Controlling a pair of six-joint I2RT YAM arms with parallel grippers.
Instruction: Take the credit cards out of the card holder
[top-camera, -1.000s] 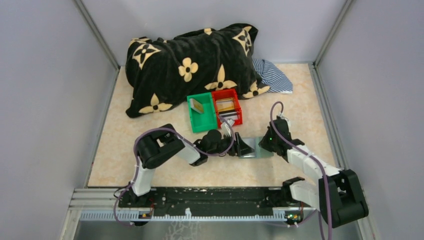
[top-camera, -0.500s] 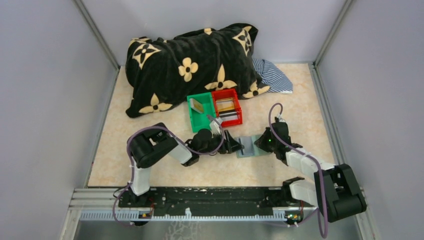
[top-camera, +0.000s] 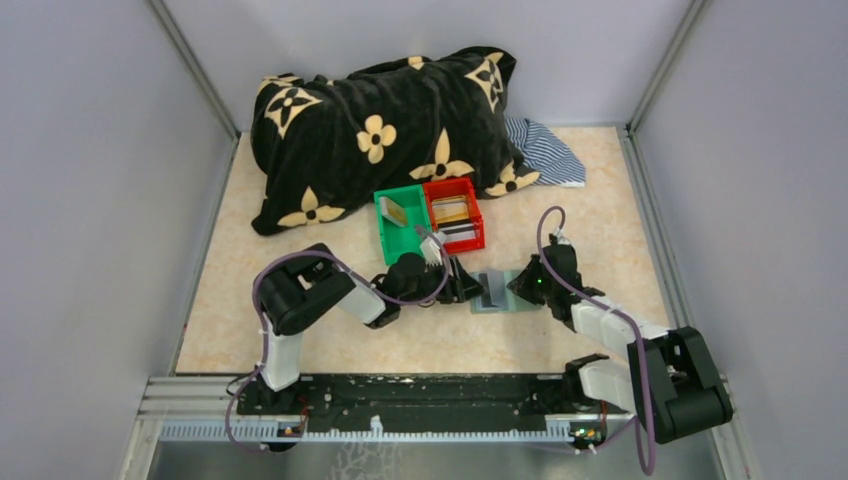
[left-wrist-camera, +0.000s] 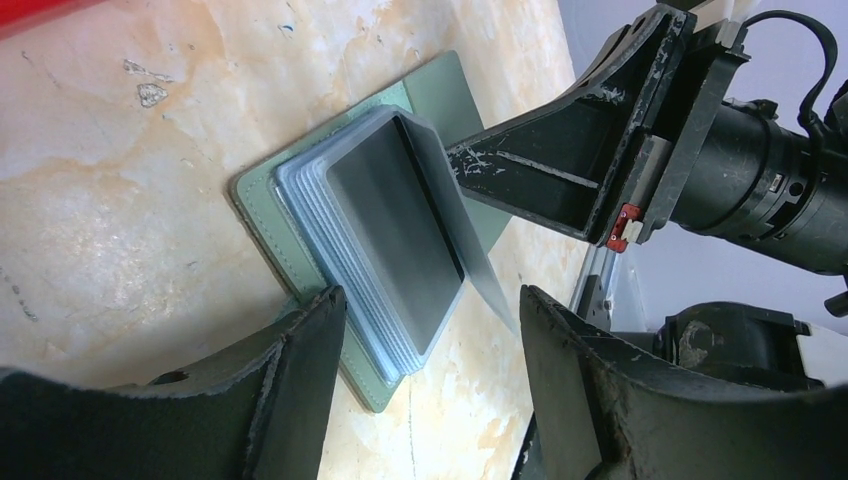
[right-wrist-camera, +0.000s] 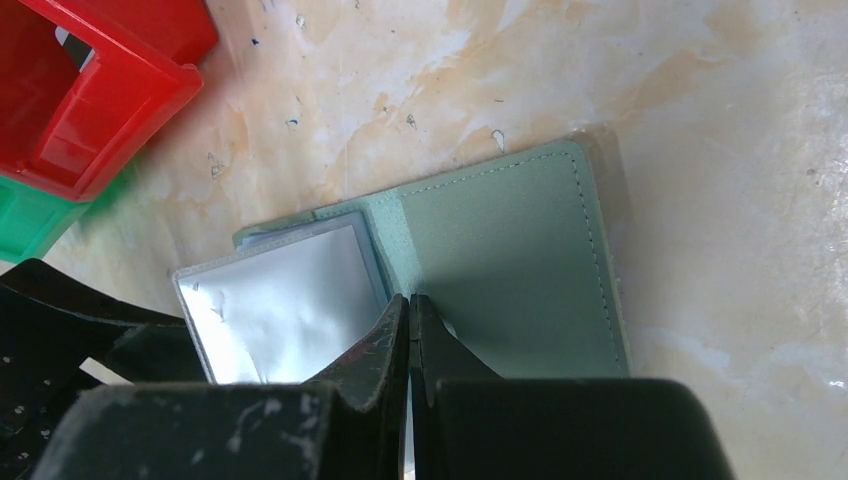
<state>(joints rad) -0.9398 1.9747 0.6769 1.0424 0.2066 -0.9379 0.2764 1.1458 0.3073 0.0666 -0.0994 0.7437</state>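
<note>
Left end effector edged closer, spread wide (straddling card holder)

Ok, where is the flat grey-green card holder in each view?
Top external: flat grey-green card holder just right of centre.
Left wrist: centre-left, lying open.
Right wrist: centre, lying open.
Shared landmark: black right gripper, shut, tip touching it.
</note>
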